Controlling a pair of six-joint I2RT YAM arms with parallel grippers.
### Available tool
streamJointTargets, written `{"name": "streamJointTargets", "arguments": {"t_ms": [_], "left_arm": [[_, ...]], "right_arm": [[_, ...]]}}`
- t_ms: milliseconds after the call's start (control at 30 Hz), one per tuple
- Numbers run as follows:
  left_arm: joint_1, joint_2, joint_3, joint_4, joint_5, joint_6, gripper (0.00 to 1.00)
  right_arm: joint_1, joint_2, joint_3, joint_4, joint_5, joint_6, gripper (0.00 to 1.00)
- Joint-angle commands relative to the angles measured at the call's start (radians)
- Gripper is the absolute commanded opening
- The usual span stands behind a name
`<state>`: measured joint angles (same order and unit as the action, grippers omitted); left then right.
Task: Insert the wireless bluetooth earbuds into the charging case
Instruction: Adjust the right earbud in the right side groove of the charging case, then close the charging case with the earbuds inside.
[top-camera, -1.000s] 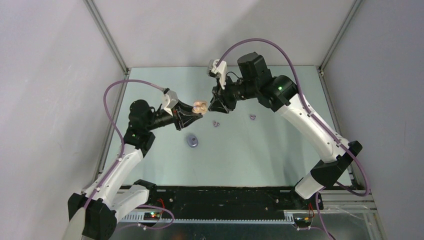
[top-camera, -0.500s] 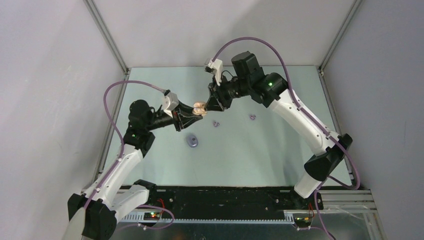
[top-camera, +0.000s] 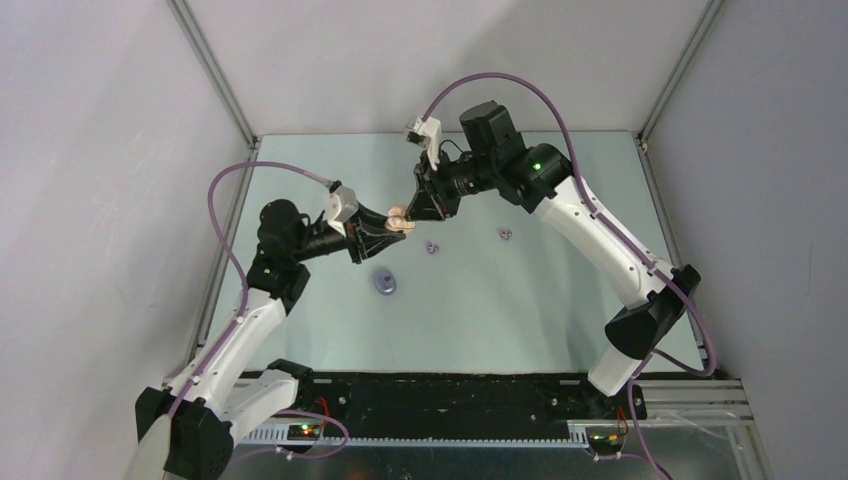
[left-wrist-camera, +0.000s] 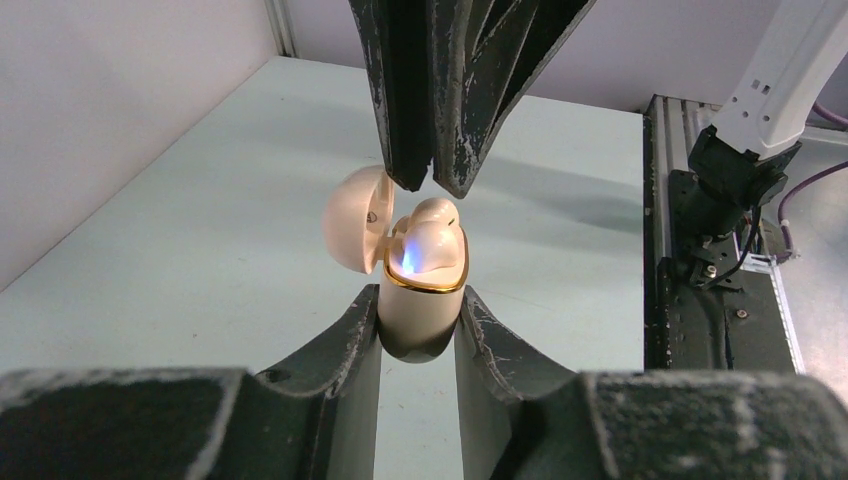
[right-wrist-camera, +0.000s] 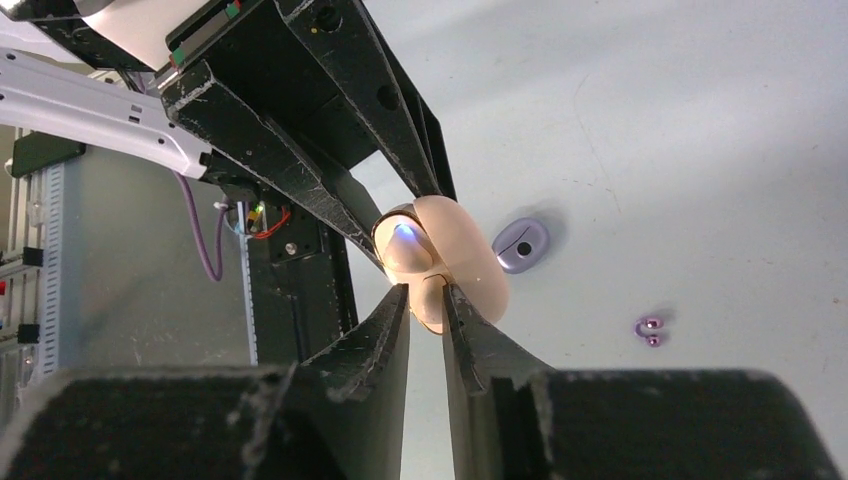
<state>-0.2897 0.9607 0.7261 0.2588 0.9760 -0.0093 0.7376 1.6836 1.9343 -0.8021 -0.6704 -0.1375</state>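
1. Leftward, the worktop (top-camera: 300, 330) ends at a metal rail along the grey wall. The left arm reaches inward from its near-left corner.
2. A purple case (top-camera: 384, 283) lies flat on the worktop, apart from everything else, with open surface on all sides. From above it is only a small pebble, and its seam is too small to read.
3. The left pincer (left-wrist-camera: 420, 300) is clamped on the lower body of the cream charging case (left-wrist-camera: 420, 335) and holds it up off the worktop. Its fingers hide the case's sides, but the rounded bottom shows between them. The lid (left-wrist-camera: 355, 230) is swung open to the left in the left wrist view.
4. The cream earbuds (left-wrist-camera: 432, 243) show as rounded lumps above the case's gold rim, with a blue light glowing at the front. The rim hides how deep each one sits.
5. The right pincer (right-wrist-camera: 427, 290) meets the case from the far side, its jaws nearly together with only a slit between them. Its tips are at the farther lump, but I cannot tell whether they pinch it or merely touch it. From above, the meeting point is one blurred cream spot.
6. One purple earbud (top-camera: 432, 247) lies on the worktop just right of the pincers. A second purple earbud (top-camera: 505, 235) lies well apart, farther right. Both are too small to show their shape.
7. Rightward, the right arm arches over open worktop that runs to the right rail.
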Motion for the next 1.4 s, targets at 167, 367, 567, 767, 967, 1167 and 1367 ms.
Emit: {"name": "streamJointTargets", "arguments": {"t_ms": [167, 367, 567, 767, 967, 1167, 1367], "left_arm": [[0.006, -0.023, 0.017, 0.014, 0.015, 0.019, 0.00], [0.008, -0.021, 0.018, -0.006, 0.024, 0.044, 0.00], [0.007, -0.013, 0.050, -0.073, 0.062, 0.139, 0.00], [-0.005, -0.011, 0.104, -0.214, 0.070, 0.256, 0.00], [-0.007, -0.001, 0.110, -0.148, 0.022, 0.147, 0.00], [0.009, 0.051, 0.125, -0.028, -0.120, -0.119, 0.00], [0.019, 0.130, 0.131, 0.019, -0.157, -0.259, 0.00]], "right_arm": [[-0.015, -0.021, 0.065, 0.007, -0.106, -0.051, 0.26], [-0.010, -0.113, 0.040, 0.004, -0.088, -0.236, 0.62], [-0.008, -0.087, -0.022, -0.016, -0.043, -0.364, 0.97], [0.025, 0.011, 0.037, -0.075, -0.081, -0.410, 0.98], [0.091, 0.010, 0.027, -0.078, -0.010, -0.456, 0.96], [0.175, -0.093, -0.120, 0.019, 0.308, -0.505, 0.97], [0.175, -0.208, -0.302, 0.153, 0.536, -0.494, 0.99]]}}
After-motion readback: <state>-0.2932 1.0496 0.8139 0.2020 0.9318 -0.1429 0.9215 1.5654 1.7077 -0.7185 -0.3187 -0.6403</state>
